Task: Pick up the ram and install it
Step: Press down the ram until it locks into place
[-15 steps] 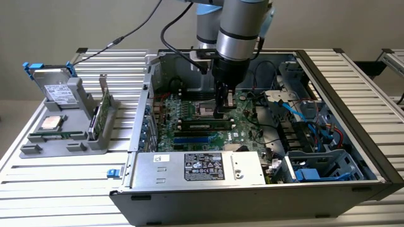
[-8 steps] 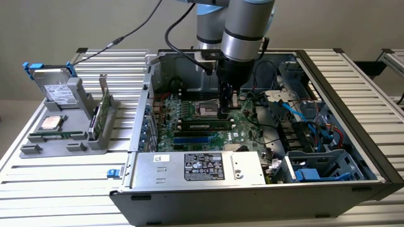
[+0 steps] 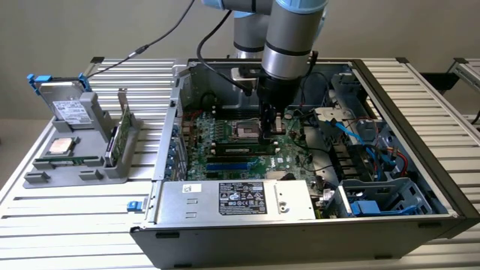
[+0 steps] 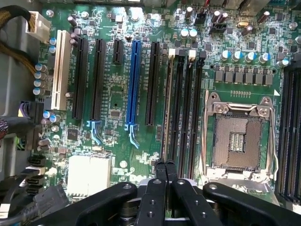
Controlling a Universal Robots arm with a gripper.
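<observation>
Green and thin, the ram (image 3: 241, 149) lies seated in a long black slot on the motherboard (image 3: 225, 138), inside the open metal computer case (image 3: 420, 169). The gripper (image 4: 166, 165) hangs just above it, fingers pressed together, holding nothing. A square CPU socket (image 4: 237, 141) sits beside.

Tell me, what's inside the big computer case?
Inside the computer case sits a green motherboard with black slots, a blue slot and an empty processor socket. The shut tool hangs over a ram stick. The power supply hides what's beneath.
</observation>
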